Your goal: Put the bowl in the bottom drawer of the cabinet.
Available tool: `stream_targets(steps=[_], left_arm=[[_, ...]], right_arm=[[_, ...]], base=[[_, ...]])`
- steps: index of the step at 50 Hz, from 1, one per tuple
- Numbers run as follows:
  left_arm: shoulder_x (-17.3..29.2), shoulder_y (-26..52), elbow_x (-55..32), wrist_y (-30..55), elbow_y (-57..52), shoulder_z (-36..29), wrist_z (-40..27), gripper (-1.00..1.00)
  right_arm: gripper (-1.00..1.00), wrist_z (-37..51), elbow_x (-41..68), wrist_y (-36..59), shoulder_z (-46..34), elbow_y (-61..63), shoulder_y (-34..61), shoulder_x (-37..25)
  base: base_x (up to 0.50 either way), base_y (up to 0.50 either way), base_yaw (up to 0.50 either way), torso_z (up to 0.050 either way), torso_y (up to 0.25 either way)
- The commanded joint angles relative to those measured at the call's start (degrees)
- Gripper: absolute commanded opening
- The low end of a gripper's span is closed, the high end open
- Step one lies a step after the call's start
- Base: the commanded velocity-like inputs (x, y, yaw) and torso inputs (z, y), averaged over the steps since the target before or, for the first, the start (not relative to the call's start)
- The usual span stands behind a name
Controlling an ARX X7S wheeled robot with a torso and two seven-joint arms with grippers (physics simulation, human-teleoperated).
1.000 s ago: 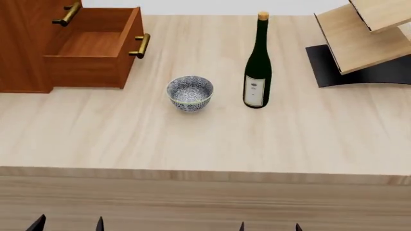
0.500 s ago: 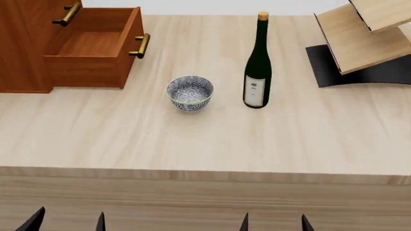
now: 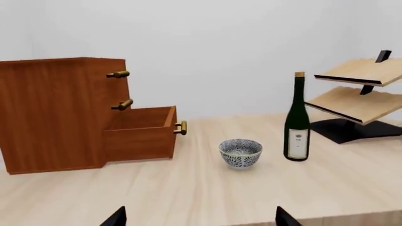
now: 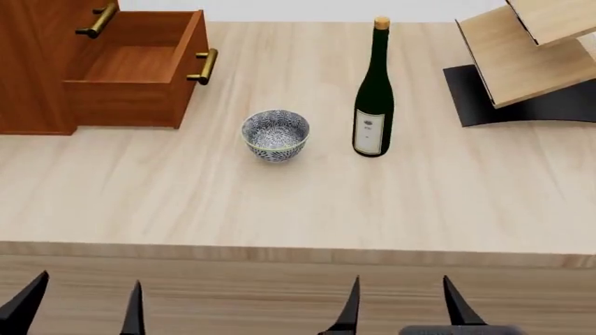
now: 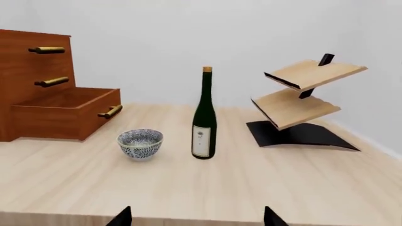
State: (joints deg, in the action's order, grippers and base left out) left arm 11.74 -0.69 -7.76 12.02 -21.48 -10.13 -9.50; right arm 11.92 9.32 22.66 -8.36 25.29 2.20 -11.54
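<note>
The speckled bowl (image 4: 276, 135) (image 3: 240, 152) (image 5: 140, 143) stands upright on the light wooden table, right of the cabinet (image 4: 33, 70) (image 3: 53, 113). The cabinet's bottom drawer (image 4: 130, 73) (image 3: 139, 134) (image 5: 63, 115) is pulled out and looks empty. Both grippers hover low in front of the table's near edge, far from the bowl. My left gripper (image 4: 82, 307) (image 3: 197, 217) is open with nothing between its fingers. My right gripper (image 4: 400, 303) (image 5: 196, 216) is open too, also holding nothing.
A dark green wine bottle (image 4: 373, 94) stands just right of the bowl. A light wooden rack on a black base (image 4: 521, 63) fills the far right. The two upper drawers (image 3: 119, 89) are shut. The table's front edge (image 4: 298, 255) lies between the grippers and the bowl.
Both grippers have risen further into the head view from its bottom edge. The bowl, bottle and drawer have not moved.
</note>
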Motion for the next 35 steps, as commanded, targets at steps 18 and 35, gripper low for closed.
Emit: stream_targets(steps=[18,35], left_arm=[[2.74,3.09,-2.01,10.72,-12.43,1.89,-3.25,1.00],[4.25,5.81,-4.96,20.52,-20.10,3.82,-4.95,1.00]], right_arm=[[1.00,1.51,1.86,6.41,1.49,7.39,2.19,-2.41],[1.00,2.76,0.95,11.83,0.25,11.49,5.29,-4.91]], base=[[0.00,0.00,0.00,0.000,0.000],[0.00,0.00,0.00,0.000,0.000]])
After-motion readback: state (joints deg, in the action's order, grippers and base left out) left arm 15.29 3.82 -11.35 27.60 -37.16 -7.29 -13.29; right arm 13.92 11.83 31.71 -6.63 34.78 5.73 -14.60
